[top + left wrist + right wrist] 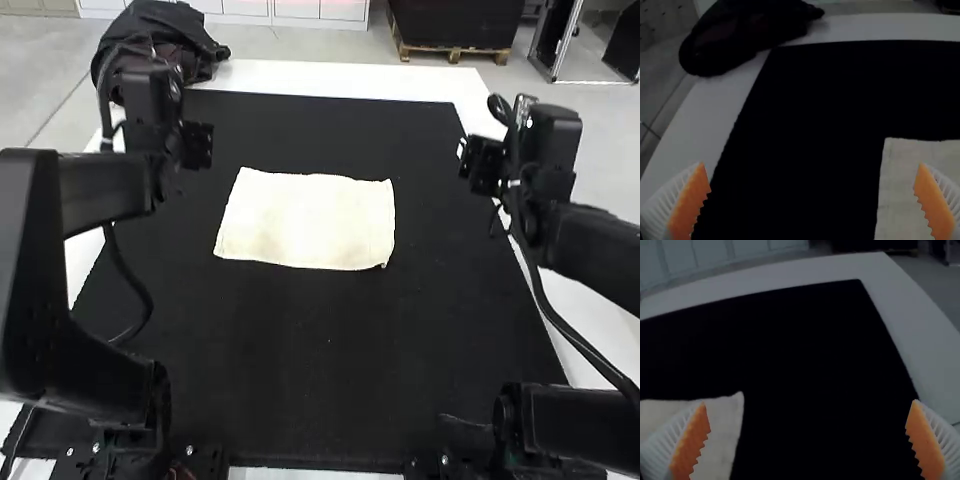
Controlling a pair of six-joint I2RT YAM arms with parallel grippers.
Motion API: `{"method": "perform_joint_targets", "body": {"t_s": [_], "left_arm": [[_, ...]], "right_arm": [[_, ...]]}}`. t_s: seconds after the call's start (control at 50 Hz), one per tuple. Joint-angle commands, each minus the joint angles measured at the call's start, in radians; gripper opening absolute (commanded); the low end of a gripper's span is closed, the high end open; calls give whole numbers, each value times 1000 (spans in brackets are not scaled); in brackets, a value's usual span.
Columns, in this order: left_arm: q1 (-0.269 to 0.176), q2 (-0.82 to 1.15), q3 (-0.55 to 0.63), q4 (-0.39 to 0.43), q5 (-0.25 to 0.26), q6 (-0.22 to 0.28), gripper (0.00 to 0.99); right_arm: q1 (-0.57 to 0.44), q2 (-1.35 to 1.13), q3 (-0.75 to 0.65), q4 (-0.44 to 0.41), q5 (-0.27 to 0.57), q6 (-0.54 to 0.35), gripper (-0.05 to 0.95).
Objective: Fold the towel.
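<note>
At the high view's left stands the black, jointed left arm (100,190), its upper part in front of a dark, crumpled fabric bag (205,55) that lies on the white tabletop (340,80) at the table's far left corner. Its gripper, the left gripper (197,146), hangs over the left part of a large black rectangular mat (320,400), apart from the towel. In its wrist view the left gripper (812,177) is released, its white ribbed fingers with toothed orange pads (935,205) spread wide with nothing between them in their grasp. Right of it, on the mat's far half and around the middle from side to side, lies the cream-white, roughly rectangular cloth towel (310,220), flat and wider than it is deep, with faint brownish patches and slightly wavy edges; whether it is one layer or folded I cannot tell. Farther right, the right gripper (482,165) hangs near the mat's right edge, well apart from the towel; its white ribbed fingers with orange pads (925,440) are likewise parted wide and grasp nothing. Rightmost stands the black right arm (590,245), a dark cable (565,325) looping down beside it.
</note>
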Motion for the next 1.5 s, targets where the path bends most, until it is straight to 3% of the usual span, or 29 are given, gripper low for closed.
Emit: {"method": "perform_joint_targets", "body": {"t_s": [0.0,0.06,0.14,0.26,0.44,0.62,0.76,1.0,1.1,1.22,1.48], "left_arm": [[-31,21,-55,13,-32,-25,959],[-36,31,-83,23,-34,-22,959],[-29,42,-99,20,6,-17,959],[-29,60,-101,20,8,-16,959],[-31,163,-41,-10,6,41,959],[-31,267,17,-12,29,95,959],[-26,352,62,7,54,95,959],[-29,479,184,-10,77,92,959],[-29,530,243,-32,77,86,959],[-26,577,309,-62,97,49,959],[-25,646,368,-70,137,44,959]], "right_arm": [[-27,10,-13,26,88,-68,900],[-51,47,-18,23,62,-63,900],[-60,114,2,12,11,-48,900],[-45,180,62,-63,-55,-45,908],[15,241,131,-104,-149,-72,902],[110,312,140,-70,-116,-75,902],[125,398,160,-18,-110,-75,902],[137,537,231,-18,-135,-78,907],[156,576,274,-11,-109,-77,908],[185,631,321,-12,-119,-66,907],[228,777,407,-12,-162,-63,905]]}}
